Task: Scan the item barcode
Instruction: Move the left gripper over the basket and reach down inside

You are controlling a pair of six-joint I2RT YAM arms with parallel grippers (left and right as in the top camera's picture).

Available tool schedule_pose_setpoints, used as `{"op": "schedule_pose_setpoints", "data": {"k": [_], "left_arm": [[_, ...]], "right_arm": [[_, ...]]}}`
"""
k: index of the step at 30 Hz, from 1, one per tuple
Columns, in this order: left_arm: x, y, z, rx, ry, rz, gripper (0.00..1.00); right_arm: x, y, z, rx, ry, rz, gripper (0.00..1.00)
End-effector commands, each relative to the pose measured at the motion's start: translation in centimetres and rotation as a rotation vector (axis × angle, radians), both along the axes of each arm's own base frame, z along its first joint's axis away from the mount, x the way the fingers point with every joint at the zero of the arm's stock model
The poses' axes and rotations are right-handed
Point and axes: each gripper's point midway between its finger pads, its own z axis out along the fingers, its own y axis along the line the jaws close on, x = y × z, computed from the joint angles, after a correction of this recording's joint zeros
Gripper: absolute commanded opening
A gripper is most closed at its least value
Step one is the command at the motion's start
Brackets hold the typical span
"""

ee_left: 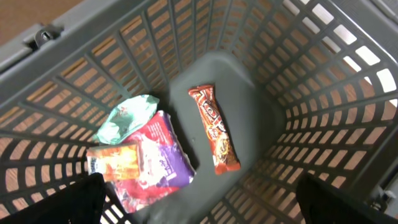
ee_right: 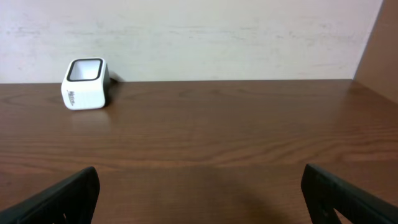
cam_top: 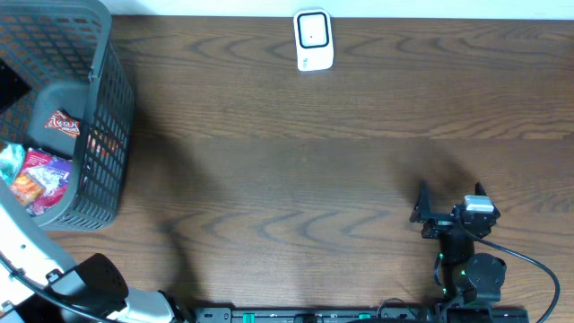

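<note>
Several snack packets lie in the grey basket (ee_left: pixel 311 81): a red-brown bar (ee_left: pixel 214 127), a purple packet (ee_left: pixel 158 158), a green packet (ee_left: pixel 127 118) and an orange packet (ee_left: pixel 115 162). No barcode shows on them. My left gripper (ee_left: pixel 202 202) hangs open above the basket floor, holding nothing. The white scanner (cam_top: pixel 313 40) stands at the table's far edge and also appears in the right wrist view as the scanner (ee_right: pixel 86 83) at far left. My right gripper (cam_top: pixel 448 199) is open and empty, low over the near right of the table.
The basket (cam_top: pixel 99 108) fills the table's left end, with the red-brown bar (cam_top: pixel 63 123) and purple packet (cam_top: pixel 47 170) visible inside. The left arm's white link (cam_top: pixel 22 238) passes in front of it. A pale wall rises behind the scanner.
</note>
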Motion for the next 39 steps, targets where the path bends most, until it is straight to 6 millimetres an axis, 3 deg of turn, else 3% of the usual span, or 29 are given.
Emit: {"op": "schedule_pose_setpoints", "data": {"k": [1, 5, 9, 13, 20, 25, 32, 39], "left_arm": [[0.0, 0.3, 0.2, 0.001, -0.011, 0.027, 0.98], [0.1, 0.7, -0.2, -0.022, -0.017, 0.077, 0.98], [-0.9, 2.3, -1.4, -0.011, 0.031, 0.212, 0.98], [-1.4, 3.4, -2.9, 0.010, 0.103, 0.262, 0.98], [-1.0, 3.7, -6.9, -0.067, 0.195, 0.306, 0.98], [-4.0, 5.2, -10.0, -0.056, 0.338, 0.562, 0.98], [-3.2, 4.2, -14.4, -0.152, 0.456, 0.524, 0.98], [-2.1, 3.0, -17.0, -0.169, 0.533, 0.481, 0.98]], "right_arm": [[0.0, 0.2, 0.0, 0.010, -0.002, 0.009, 0.99], [0.0, 0.2, 0.0, 0.010, -0.002, 0.009, 0.99], [0.0, 0.2, 0.0, 0.010, -0.002, 0.009, 0.99], [0.0, 0.2, 0.0, 0.010, -0.002, 0.009, 0.99], [0.0, 0.2, 0.0, 0.010, -0.002, 0.009, 0.99], [0.0, 0.2, 0.0, 0.010, -0.002, 0.009, 0.99], [0.0, 0.2, 0.0, 0.010, -0.002, 0.009, 0.99], [0.0, 0.2, 0.0, 0.010, -0.002, 0.009, 0.99]]}}
